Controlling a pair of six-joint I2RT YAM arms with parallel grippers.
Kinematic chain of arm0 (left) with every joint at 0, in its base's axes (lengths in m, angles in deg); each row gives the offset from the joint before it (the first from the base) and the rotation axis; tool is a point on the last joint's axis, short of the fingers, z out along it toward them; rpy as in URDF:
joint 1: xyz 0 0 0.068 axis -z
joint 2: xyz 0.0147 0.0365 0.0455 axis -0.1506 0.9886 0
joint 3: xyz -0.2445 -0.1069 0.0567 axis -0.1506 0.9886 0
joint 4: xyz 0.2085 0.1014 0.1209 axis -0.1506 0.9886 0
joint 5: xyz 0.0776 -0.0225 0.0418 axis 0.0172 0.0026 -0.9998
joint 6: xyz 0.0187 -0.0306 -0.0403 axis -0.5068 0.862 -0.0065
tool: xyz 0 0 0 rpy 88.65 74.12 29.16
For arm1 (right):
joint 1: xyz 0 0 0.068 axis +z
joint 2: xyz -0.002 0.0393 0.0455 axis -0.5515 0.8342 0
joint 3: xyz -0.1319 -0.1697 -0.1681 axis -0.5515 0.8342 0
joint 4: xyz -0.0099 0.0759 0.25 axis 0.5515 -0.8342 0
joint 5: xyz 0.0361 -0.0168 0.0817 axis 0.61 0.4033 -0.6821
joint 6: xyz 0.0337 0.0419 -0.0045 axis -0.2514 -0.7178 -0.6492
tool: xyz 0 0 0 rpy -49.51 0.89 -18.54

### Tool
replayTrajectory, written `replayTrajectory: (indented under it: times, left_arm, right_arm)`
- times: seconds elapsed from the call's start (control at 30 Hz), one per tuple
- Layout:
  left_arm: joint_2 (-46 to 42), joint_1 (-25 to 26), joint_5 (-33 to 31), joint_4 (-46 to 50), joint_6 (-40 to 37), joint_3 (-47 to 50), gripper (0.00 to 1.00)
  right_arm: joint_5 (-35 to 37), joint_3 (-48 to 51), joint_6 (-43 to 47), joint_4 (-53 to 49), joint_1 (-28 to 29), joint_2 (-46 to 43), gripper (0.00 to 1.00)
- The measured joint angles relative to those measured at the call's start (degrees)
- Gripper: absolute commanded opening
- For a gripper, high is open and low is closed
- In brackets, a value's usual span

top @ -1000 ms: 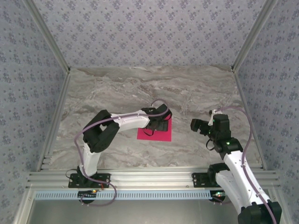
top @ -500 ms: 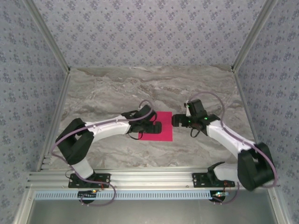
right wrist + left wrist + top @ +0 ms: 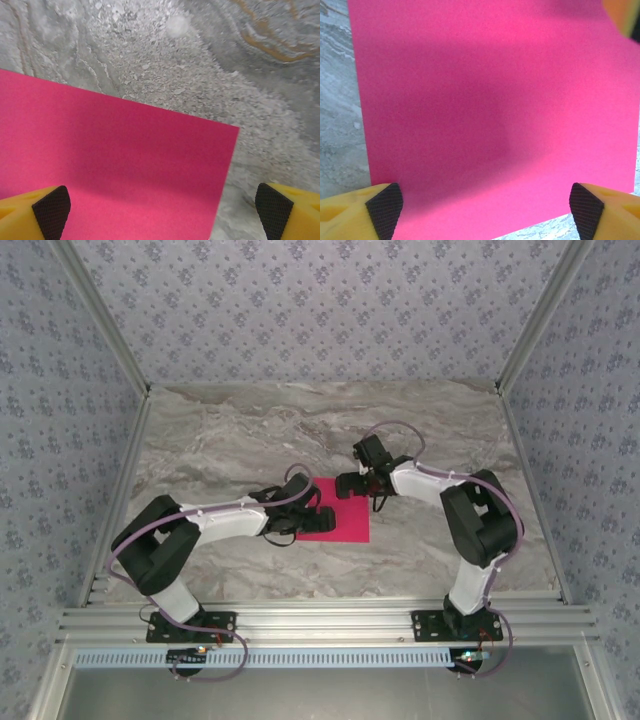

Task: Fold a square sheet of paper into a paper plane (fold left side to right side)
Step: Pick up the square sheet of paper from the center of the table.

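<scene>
Within a second the right gripper (image 3: 347,483) had swung in from the right of the worktop (image 3: 230,430) to the far edge of the sheet (image 3: 348,525). The left gripper (image 3: 318,517) had settled over the sheet's left part. Both pairs of fingers stood apart, holding nothing. The sheet lay flat mid-worktop, unfolded, so the fold looked about to begin. No writing or labels showed.
</scene>
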Motion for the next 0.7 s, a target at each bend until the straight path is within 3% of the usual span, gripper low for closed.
replayTrajectory:
  times: [0.47, 0.7]
  left_arm:
    - [0.42, -0.11, -0.22, -0.09, 0.15, 0.11, 0.73]
    - [0.44, -0.09, -0.68, -0.11, 0.22, 0.2, 0.68]
  right_arm:
    - [0.33, 0.66, -1.29, 0.9, 0.98, 0.24, 0.94]
    - [-1.14, 2.56, -2.01, 1.57, 4.68, -1.46, 0.91]
